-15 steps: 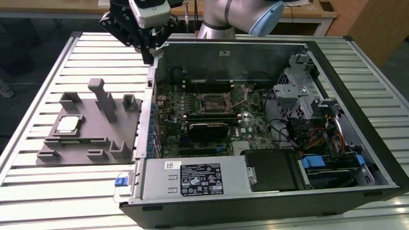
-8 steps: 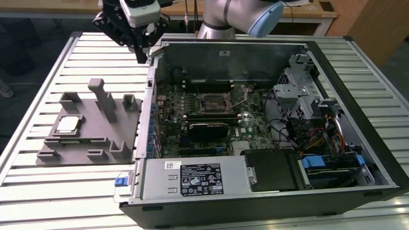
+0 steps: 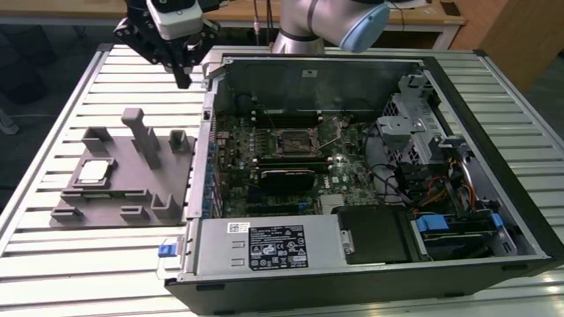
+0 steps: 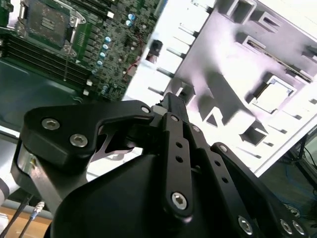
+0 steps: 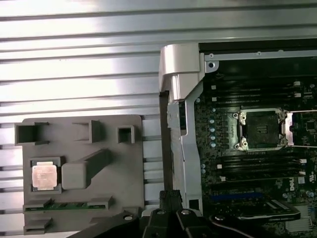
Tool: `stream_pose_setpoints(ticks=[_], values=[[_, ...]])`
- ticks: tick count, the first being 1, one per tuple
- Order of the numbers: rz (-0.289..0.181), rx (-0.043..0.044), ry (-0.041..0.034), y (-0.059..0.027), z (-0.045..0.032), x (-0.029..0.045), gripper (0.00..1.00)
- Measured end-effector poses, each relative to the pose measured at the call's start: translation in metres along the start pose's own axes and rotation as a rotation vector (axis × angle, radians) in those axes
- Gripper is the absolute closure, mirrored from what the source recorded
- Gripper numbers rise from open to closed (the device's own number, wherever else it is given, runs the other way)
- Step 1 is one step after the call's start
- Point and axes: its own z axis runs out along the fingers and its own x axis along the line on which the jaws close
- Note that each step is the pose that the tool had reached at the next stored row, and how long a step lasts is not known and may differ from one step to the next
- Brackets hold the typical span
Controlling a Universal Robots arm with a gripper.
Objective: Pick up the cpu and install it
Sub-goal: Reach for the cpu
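Ribbed aluminium table (image 3: 88, 264), carrying an open desktop computer case (image 3: 308, 79) and, toward the table's edge on the exterior view's left, a grey plastic holder block (image 3: 132, 198) with upright posts. The Universal Robots arm (image 3: 308, 26) enters over the table's far edge and is cut off by the frame.

The gripper (image 3: 182, 80) hangs above the far part of the table, just beside the case wall and beyond the holder block. Its fingers are drawn together to a single point, with nothing between them and touching nothing.

The cpu (image 3: 92, 172) lies flat, silver top up, in a square recess of the holder block near the block's edge on the exterior view's left, well apart from the gripper. In the first wrist view the cpu (image 5: 43, 176) sits beside a thick post.

Inside the case, the cpu socket (image 3: 294, 140) on the motherboard (image 3: 344, 172) shows a dark frame with a metal rim.

In the first wrist view the gripper (image 5: 171, 196) linkage hides the holder block's (image 5: 114, 168) near edge. In the second wrist view the gripper (image 4: 171, 101) body covers much of the scene, and the cpu (image 4: 271, 95) appears as a pale square without discernible detail.
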Motion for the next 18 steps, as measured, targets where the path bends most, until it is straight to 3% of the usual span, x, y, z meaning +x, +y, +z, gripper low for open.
stream_pose_setpoints(ticks=[8,18], values=[[0.000,-0.0001,-0.0003,-0.0020,0.0020,0.0253,0.89],[0.000,-0.0001,-0.0002,-0.0039,0.0043,0.0489,0.89]])
